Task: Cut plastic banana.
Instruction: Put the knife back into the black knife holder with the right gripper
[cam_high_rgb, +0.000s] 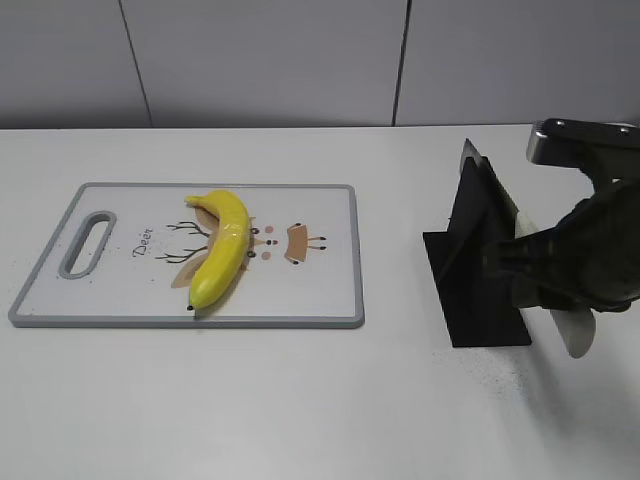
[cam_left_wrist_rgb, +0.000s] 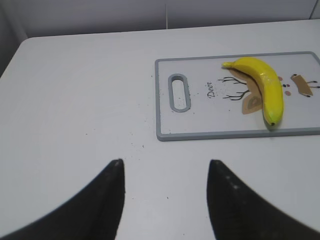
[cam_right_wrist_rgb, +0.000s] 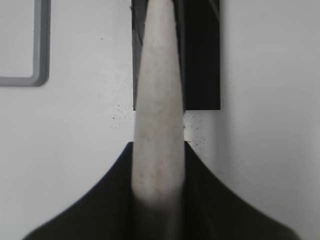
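Two claws are mine. On the white bench (cam_high_rgb: 300, 400), a black stand (cam_high_rgb: 480, 270) sits well right of the cutting board (cam_high_rgb: 330, 300), nothing between them. "Deer" is printed on the board beside an antler drawing. Across that drawing lies the banana (cam_high_rgb: 225, 245), long axis from far stem to near tip. My right claw (cam_right_wrist_rgb: 159, 200) pinches the pale knife (cam_right_wrist_rgb: 159, 125); my left claw (cam_left_wrist_rgb: 165, 195) hangs spread over bare bench.
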